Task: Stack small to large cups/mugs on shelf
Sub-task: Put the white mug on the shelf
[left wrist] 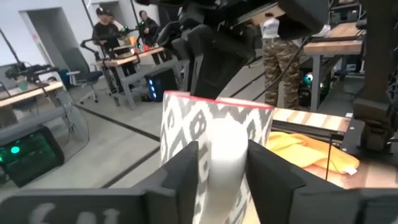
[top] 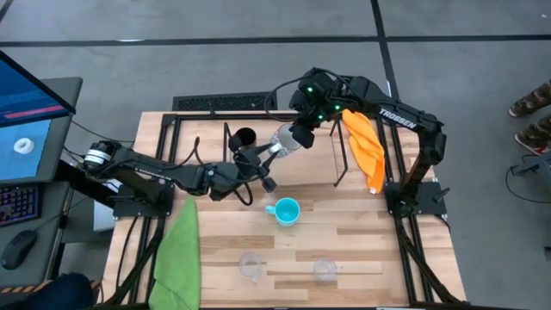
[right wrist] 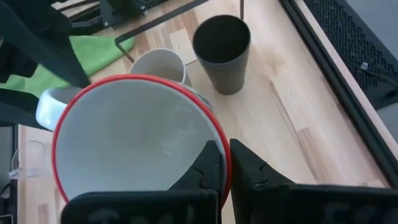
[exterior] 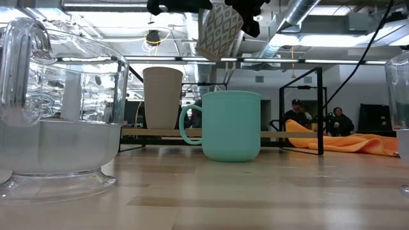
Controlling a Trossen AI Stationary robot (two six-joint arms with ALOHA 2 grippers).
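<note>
A white mug (top: 282, 139) with a grey pattern and a red rim hangs in the air over the shelf (exterior: 160, 133), tilted; it also shows in the low view (exterior: 220, 29). My left gripper (top: 267, 158) is opening and my right gripper (top: 299, 136) is shut on it. A black cup (top: 244, 138) and a grey-beige cup (exterior: 162, 96) stand upright on the shelf, below and beside the mug. A bright blue mug (top: 286, 211) stands on the tabletop in front of the shelf. Two clear glasses (top: 250, 265) (top: 325, 269) stand near the table's near edge. My left gripper is letting go of the mug's white handle (left wrist: 222, 163), which is still between its two fingers, which come about level from the table's left side. The mug is clear of the shelf. My right gripper pinches the mug's red rim (right wrist: 219, 186), one finger inside and one outside, from above.
A green cloth (top: 178, 254) lies at the table's left near side and an orange cloth (top: 366, 146) hangs by the shelf's right wire upright (top: 342, 164). People stand in the room beyond the table (exterior: 297, 115).
</note>
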